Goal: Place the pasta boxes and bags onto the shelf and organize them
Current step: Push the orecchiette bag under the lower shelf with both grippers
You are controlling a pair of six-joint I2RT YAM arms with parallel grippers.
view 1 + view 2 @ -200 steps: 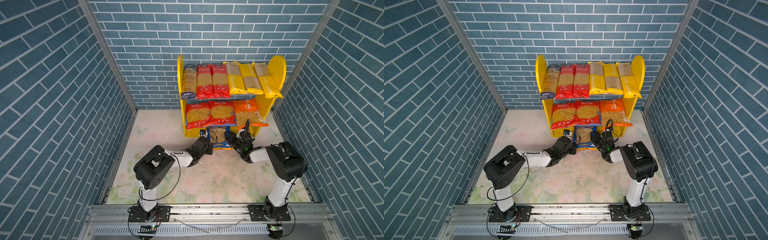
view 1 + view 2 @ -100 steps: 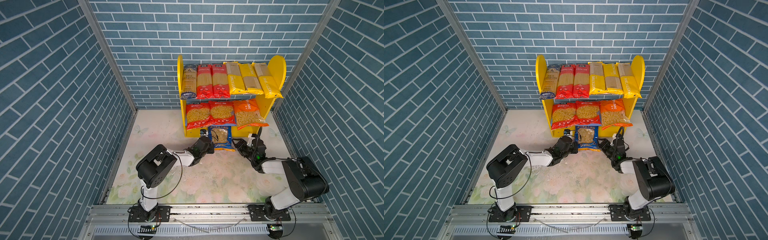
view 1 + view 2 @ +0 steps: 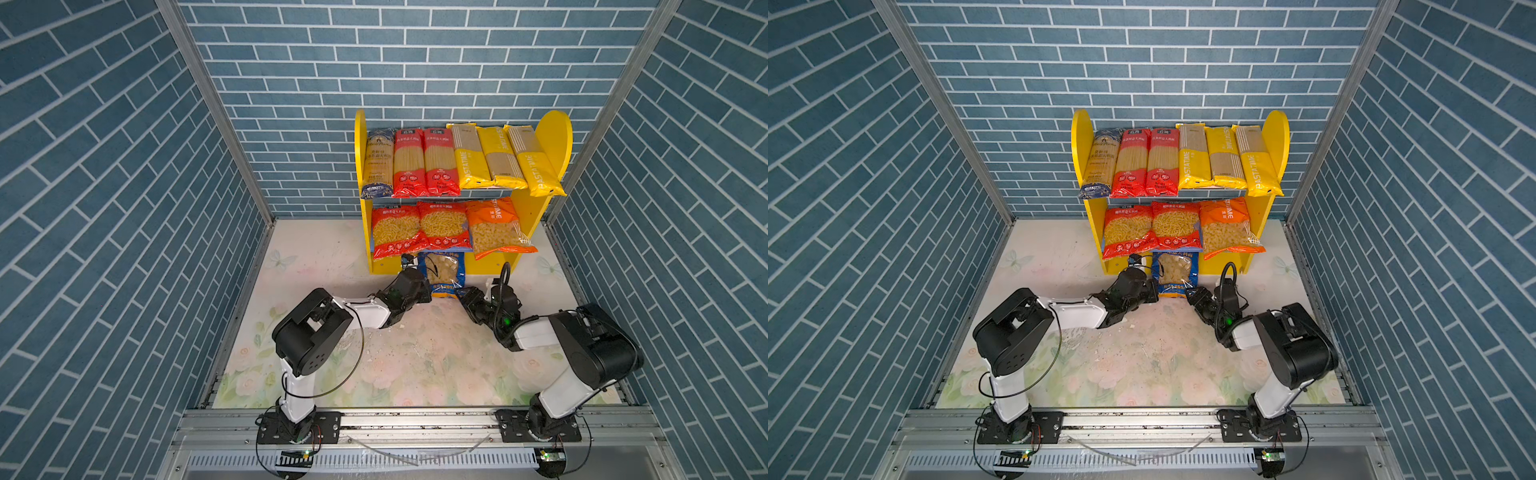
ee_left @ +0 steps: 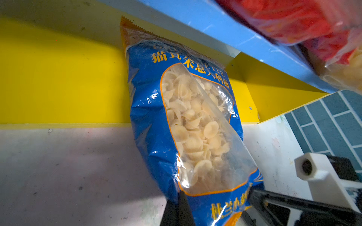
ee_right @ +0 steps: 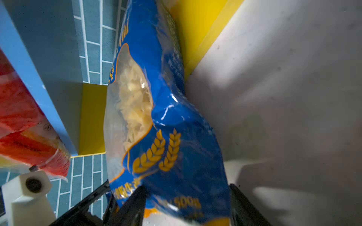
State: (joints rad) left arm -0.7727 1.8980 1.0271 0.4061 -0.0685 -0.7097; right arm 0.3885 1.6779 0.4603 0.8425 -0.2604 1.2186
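The blue-and-yellow bag of shell pasta (image 3: pixel 442 270) stands on the floral counter (image 3: pixel 415 353), leaning against the base of the yellow wooden shelf (image 3: pixel 552 137), under its blue lower board (image 4: pixel 244 39). The left gripper (image 4: pixel 177 205) is closed tight at the bag's lower corner; the right gripper (image 5: pixel 187 186) straddles its bottom, jaws apart.

We see a robotics lab booth staged as a shop: brick-print wall panels (image 3: pixel 124 208) on aluminium posts (image 3: pixel 210 95), a stocked shelf (image 3: pixel 555 137) (floral mat (image 3: pixel 324 257) underneath), arms (image 3: pixel 311 332) bolted to a rail (image 3: pixel 415 419).
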